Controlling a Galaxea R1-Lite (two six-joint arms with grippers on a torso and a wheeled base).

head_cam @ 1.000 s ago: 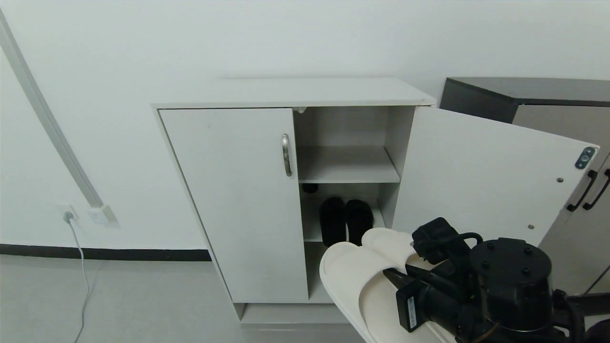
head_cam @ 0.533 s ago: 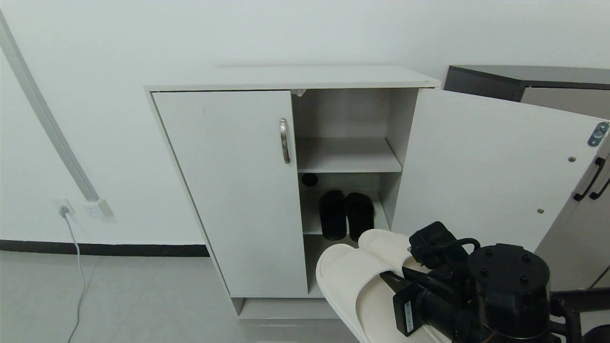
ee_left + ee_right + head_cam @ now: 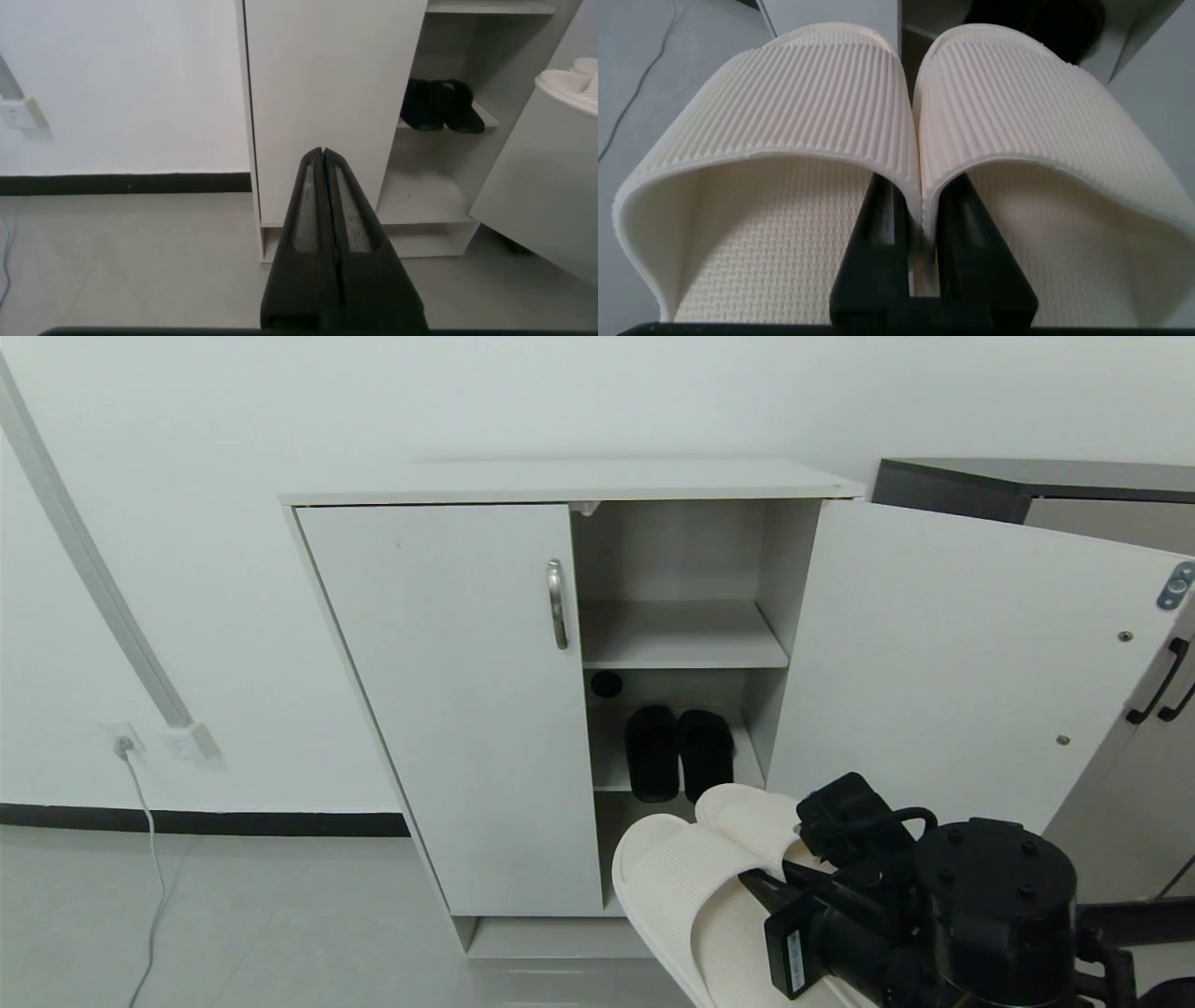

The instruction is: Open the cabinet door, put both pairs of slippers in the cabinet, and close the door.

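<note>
Two pairs of slippers are logged: one black, one white.

Left pincer (image 3: pixel 322 201): fingers pressed together, holding nothing, low in front of the cabinet (image 3: pixel 560 481) and above the floor (image 3: pixel 233 915).

Left door (image 3: pixel 448 709): shut, with a metal handle (image 3: pixel 556 605) at its inner edge.

Black slippers (image 3: pixel 679 751): already inside, side by side on the middle shelf (image 3: pixel 607 777), toes pointing in.

White slippers (image 3: pixel 681 877): held in the air just outside the open compartment, below and in front of the black pair. The right pincer (image 3: pixel 918 201) pinches the two adjoining inner side walls between its fingers, so one grip carries both.

Handling, as a judgement:
- The white pair looks like light, soft foam with ribbed straps and a textured footbed, so weight should not be a problem.
- The walls probably compress under the pinch, so the toes may droop or the pair may twist about the grip.
- A hold on the paired inner walls near mid-length seems sound.
- The ribbing should resist slipping.
- Nothing here looks fragile.

Right door (image 3: pixel 934 663): swung wide open to the right, and the white pair is close to its inner face.
</note>
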